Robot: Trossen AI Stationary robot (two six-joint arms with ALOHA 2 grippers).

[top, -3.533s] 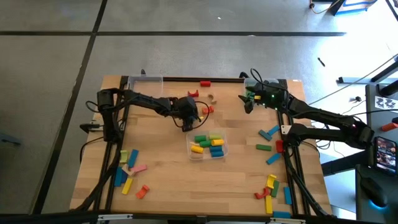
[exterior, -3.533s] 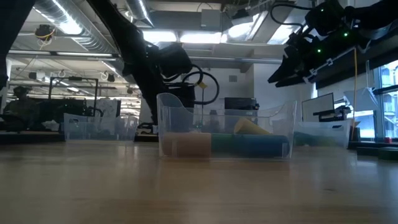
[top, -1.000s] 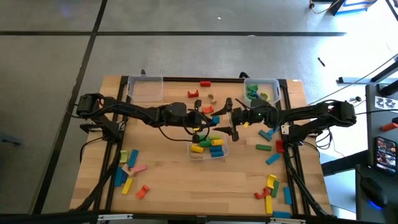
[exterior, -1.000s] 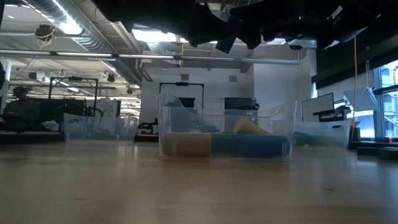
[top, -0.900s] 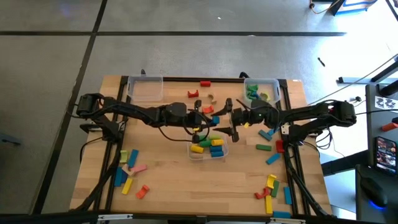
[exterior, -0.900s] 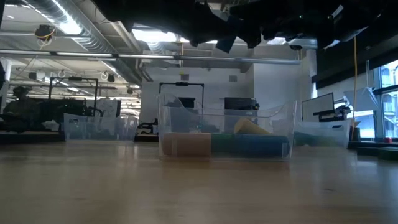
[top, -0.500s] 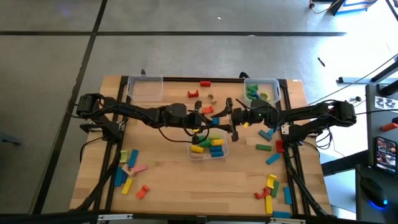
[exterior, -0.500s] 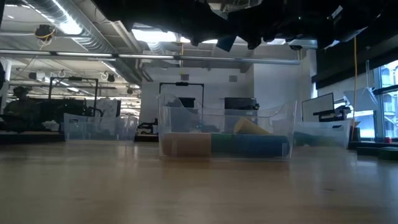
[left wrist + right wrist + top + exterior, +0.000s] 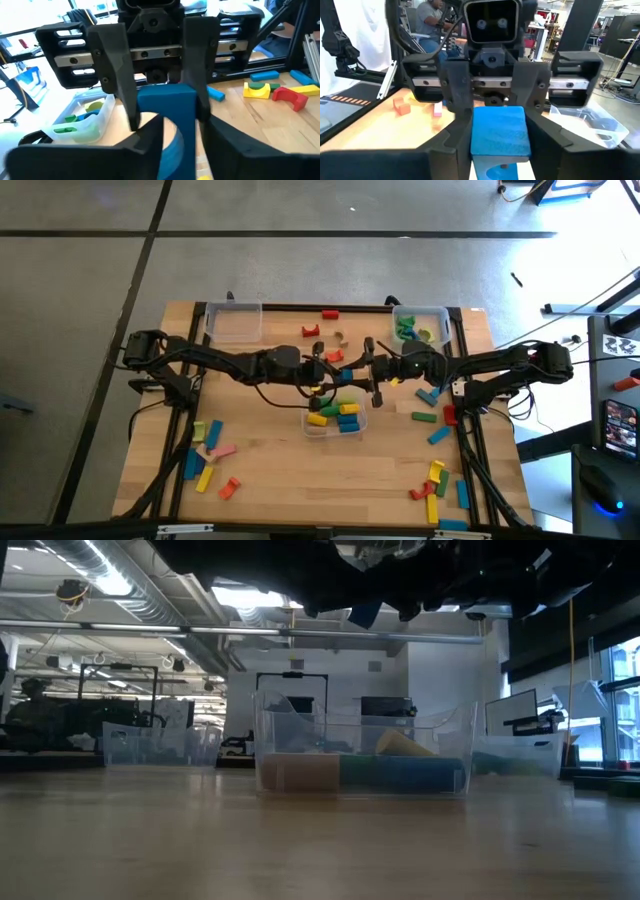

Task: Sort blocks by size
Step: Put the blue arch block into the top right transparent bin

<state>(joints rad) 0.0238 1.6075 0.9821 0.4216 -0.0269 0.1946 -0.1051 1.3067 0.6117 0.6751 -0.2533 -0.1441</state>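
A blue arch block (image 9: pixel 347 373) hangs in the air between my two grippers, above the far edge of the middle clear bin (image 9: pixel 335 416). My left gripper (image 9: pixel 334 375) comes from the table's left and my right gripper (image 9: pixel 362 370) from the right. They face each other, and each is shut on the block. The block also shows in the left wrist view (image 9: pixel 167 107), in the right wrist view (image 9: pixel 500 130) and high in the low view (image 9: pixel 365 614). The middle bin holds several yellow, green and blue blocks. My left gripper pinches the blue arch block between its two fingers (image 9: pixel 459 95) by two opposite flat sides, at the block's left end (image 9: pixel 485 120). The fingers lie level and come from the table's left. The block is lifted clear, above the bin. My right gripper pinches the same block between its two fingers (image 9: pixel 197 75) by the same two sides, at the block's right end (image 9: pixel 175 97). The fingers lie level and come from the table's right. The arch's curve (image 9: pixel 167 145) shows at the end toward my left gripper.
A clear bin (image 9: pixel 420 326) at the far right holds green and blue blocks. Another clear bin (image 9: pixel 233 322) stands at the far left. Loose blocks lie at the near left (image 9: pixel 205 452), at the near right (image 9: pixel 437 480), right of the middle (image 9: pixel 432 394) and by the far edge (image 9: pixel 330 314).
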